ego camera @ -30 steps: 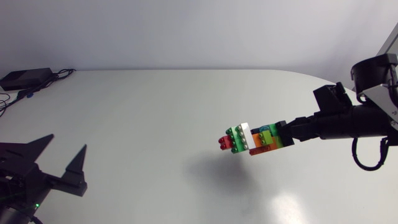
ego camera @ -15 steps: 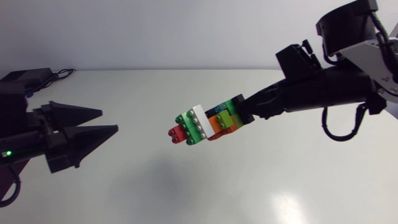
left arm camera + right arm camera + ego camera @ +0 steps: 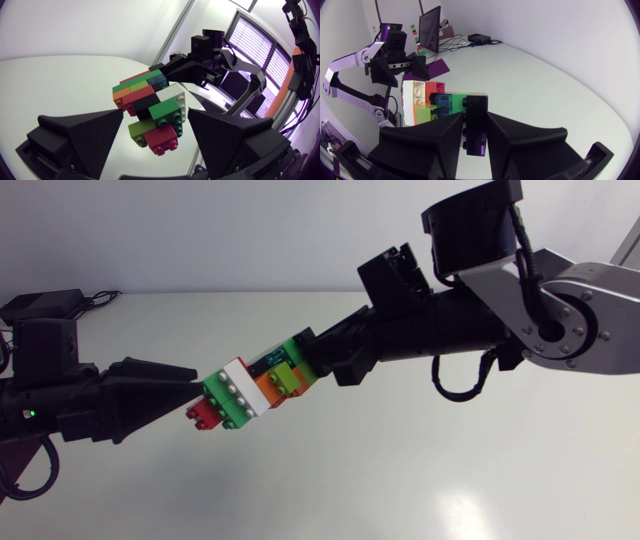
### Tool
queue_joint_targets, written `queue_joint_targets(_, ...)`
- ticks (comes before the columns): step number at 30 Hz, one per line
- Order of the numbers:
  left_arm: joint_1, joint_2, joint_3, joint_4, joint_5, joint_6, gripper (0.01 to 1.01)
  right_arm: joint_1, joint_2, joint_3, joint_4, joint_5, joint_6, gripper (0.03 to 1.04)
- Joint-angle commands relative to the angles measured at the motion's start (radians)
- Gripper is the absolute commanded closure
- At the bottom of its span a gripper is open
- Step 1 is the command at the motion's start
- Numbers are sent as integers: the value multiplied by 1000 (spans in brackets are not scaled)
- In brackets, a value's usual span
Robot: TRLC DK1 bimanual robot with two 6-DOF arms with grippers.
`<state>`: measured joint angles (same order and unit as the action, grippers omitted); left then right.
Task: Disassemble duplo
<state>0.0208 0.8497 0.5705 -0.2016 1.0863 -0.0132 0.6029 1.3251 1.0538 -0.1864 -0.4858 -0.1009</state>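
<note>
A duplo stack (image 3: pixel 250 388) of red, green, white, orange and black bricks hangs in the air over the table's middle. My right gripper (image 3: pixel 308 364) is shut on its green and black end, coming in from the right. My left gripper (image 3: pixel 196 386) points at it from the left, open, with the red end at its fingertips. In the left wrist view the stack (image 3: pixel 152 107) sits between the spread fingers (image 3: pixel 92 137) with a gap on each side. In the right wrist view the stack (image 3: pixel 427 100) sticks out ahead of the shut gripper (image 3: pixel 473 118), and the left arm (image 3: pixel 395 62) lies beyond it.
A black box with cables (image 3: pixel 42 304) lies at the table's back left corner. The white table (image 3: pixel 420 470) stretches bare below both arms, its curved edge at the back right.
My right arm carried the stack leftward and up. My left gripper rose from the front left and came rightward until its open fingers reached the stack's red end.
</note>
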Motion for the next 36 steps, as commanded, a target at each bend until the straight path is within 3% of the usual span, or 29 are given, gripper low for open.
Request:
queue_joint_targets(1,-39,26,-34,7,17,-18,138,17,-14,-8,36,12,13,849)
queue_joint_targets(6,-53,81,-41,7,18,-18,138,21,-14,-17,57,24,10,849)
queue_joint_targets(13,-96,124,-50,10,17,13,236,28,-17,-23,67,38,6,849)
queue_joint_targets(16,-124,130,-55,10,17,35,433,37,-20,-28,68,39,1,849)
queue_joint_targets(24,-145,150,-58,13,17,67,443,67,-21,-48,76,42,-17,849)
queue_joint_targets(28,-157,152,-63,14,17,87,541,75,-21,-52,81,49,-25,849)
queue_joint_targets(36,-156,195,-81,59,17,96,539,69,-18,-71,94,58,-36,849)
